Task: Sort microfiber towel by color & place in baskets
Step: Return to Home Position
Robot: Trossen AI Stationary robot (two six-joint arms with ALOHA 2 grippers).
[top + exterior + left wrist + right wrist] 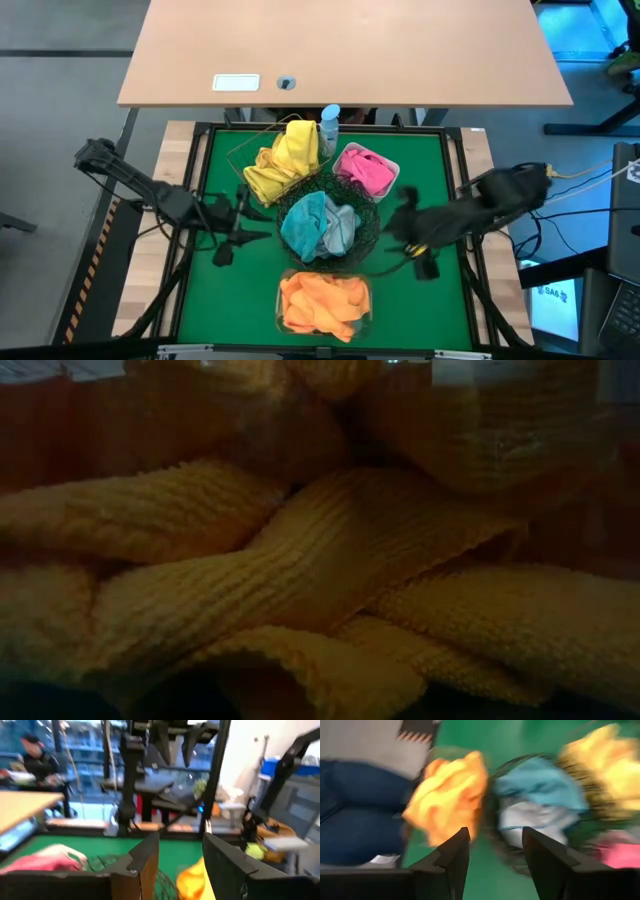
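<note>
With all towels [322, 300] sorted, left fingers [142, 865] and right fingers [452, 855] are hovering open, empty, flanking the bowl [372, 228].

Table: I see a green mat [212, 290] inside a black frame.
Far side: copper wire basket [233, 152], blue-capped bottle [330, 125], white tray [393, 166].
Middle: black wire bowl [372, 226].
Near side: clear tub [281, 300].
</note>
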